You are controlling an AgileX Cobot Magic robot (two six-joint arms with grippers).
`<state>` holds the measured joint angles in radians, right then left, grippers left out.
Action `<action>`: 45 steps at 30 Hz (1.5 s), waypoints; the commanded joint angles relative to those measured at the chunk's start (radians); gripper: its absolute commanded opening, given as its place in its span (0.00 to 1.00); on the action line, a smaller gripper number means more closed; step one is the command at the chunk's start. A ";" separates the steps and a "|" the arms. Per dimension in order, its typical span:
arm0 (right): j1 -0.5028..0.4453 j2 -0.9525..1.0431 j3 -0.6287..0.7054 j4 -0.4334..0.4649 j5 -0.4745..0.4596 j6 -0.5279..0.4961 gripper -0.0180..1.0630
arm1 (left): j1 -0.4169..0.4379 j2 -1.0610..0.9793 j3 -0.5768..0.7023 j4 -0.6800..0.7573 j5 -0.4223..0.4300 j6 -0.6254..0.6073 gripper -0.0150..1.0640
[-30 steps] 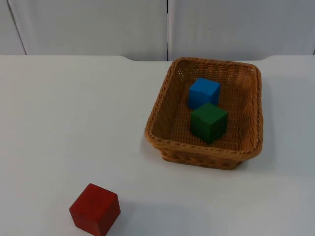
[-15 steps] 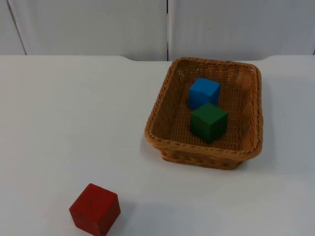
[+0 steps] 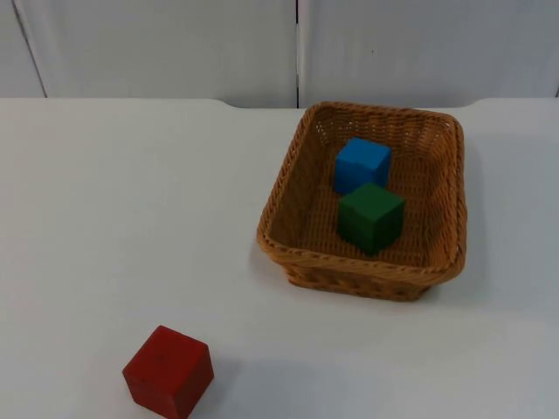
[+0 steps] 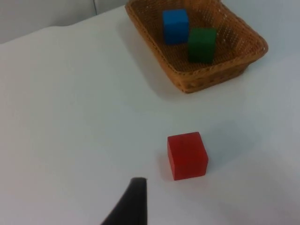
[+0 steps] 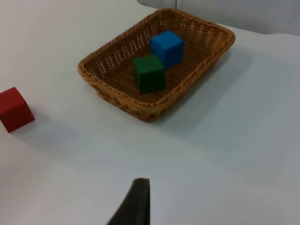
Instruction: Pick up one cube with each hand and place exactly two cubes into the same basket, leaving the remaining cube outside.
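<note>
1. Two cubes lie inside the woven wicker basket (image 3: 452,188): the blue cube (image 3: 362,164) toward the far end and the green cube (image 3: 371,216) just in front of it, the two touching or very nearly so.
2. The red cube (image 3: 169,370) sits on the white table (image 3: 131,218), well apart from the basket, toward the near left of the top view.
3. The left wrist view shows the red cube (image 4: 187,155) close ahead of the left gripper's fingertip (image 4: 131,204), with the basket (image 4: 253,40) and both other cubes farther off.
4. The right wrist view shows the basket (image 5: 101,54) ahead of the right gripper's fingertip (image 5: 136,201), with the green cube (image 5: 148,73) and blue cube (image 5: 167,48) inside and the red cube (image 5: 14,110) off to one side.
5. Gripper state: whether either gripper is released or clenched cannot be told from one visible fingertip each. Neither fingertip touches a cube.
6. Comparison with the earlier top views: no difference. All three cubes and the basket occupy the same positions.
7. The grey partition wall (image 3: 175,44) stands behind the table.
</note>
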<state>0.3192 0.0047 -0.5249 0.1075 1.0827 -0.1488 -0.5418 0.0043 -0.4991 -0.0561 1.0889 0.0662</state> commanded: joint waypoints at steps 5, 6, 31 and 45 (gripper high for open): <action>0.005 -0.005 0.008 -0.002 0.000 0.006 0.83 | -0.003 -0.004 0.005 0.007 -0.014 -0.010 0.91; 0.005 -0.005 0.008 -0.002 0.000 0.006 0.83 | -0.003 -0.004 0.005 0.007 -0.014 -0.010 0.91; 0.005 -0.005 0.008 -0.006 0.000 0.009 0.99 | -0.003 -0.004 0.005 0.023 -0.014 -0.053 0.99; 0.005 -0.005 0.009 -0.101 -0.002 0.142 0.99 | -0.003 -0.004 0.005 0.020 -0.014 -0.057 0.99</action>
<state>0.3192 0.0047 -0.5249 0.0117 1.0827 -0.0133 -0.5418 0.0043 -0.4991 -0.0364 1.0853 0.0192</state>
